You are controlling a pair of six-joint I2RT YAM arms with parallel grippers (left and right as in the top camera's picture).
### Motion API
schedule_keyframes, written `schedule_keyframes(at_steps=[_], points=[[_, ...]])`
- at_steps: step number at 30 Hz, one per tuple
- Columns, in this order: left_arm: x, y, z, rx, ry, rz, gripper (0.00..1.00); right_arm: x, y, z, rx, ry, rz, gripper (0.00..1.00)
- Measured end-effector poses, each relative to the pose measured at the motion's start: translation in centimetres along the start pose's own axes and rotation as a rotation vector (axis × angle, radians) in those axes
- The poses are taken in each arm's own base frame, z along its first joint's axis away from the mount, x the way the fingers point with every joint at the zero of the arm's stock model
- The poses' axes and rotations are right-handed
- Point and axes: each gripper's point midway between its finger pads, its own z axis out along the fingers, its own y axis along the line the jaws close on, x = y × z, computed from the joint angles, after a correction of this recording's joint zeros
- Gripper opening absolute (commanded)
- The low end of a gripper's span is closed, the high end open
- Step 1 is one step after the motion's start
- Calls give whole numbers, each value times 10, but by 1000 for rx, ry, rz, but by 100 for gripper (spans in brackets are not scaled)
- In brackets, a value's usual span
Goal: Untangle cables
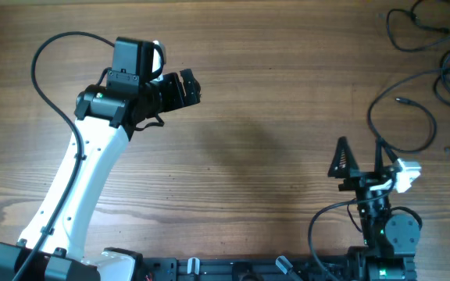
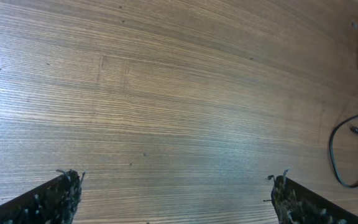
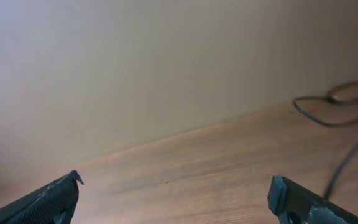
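The cables (image 1: pixel 436 70) are thin black cords looped together at the table's far right, with small plugs at loose ends. One loop shows at the right edge of the left wrist view (image 2: pixel 347 155) and blurred strands show in the right wrist view (image 3: pixel 347 106). My left gripper (image 1: pixel 186 87) is open and empty over bare wood at the upper left, far from the cables; its fingertips (image 2: pixel 176 190) stand wide apart. My right gripper (image 1: pixel 359 156) is open and empty near the front right, below the cable loops, with its fingertips (image 3: pixel 176 193) wide apart.
The wooden table (image 1: pixel 272 117) fills the view. The arm bases and their thicker black wires (image 1: pixel 326 226) sit along the front edge. A pale wall (image 3: pixel 135 62) lies beyond the table's far edge in the right wrist view.
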Motion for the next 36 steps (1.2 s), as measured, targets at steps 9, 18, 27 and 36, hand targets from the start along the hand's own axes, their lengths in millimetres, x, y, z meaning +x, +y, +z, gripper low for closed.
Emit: schedule_keyframes(at_steps=[9,18,27,36], points=[[0,0,0,0,0,0,100,33,31,-6,-211,132,-193,100],[0,0,0,0,0,0,100,34,35,-7,-236,137,-195,99],[4,8,-1,-20,22,-17,100,34,35,-7,-237,137,-198,100],[25,20,-6,-64,102,-40,100,34,35,-7,-237,137,-198,100]])
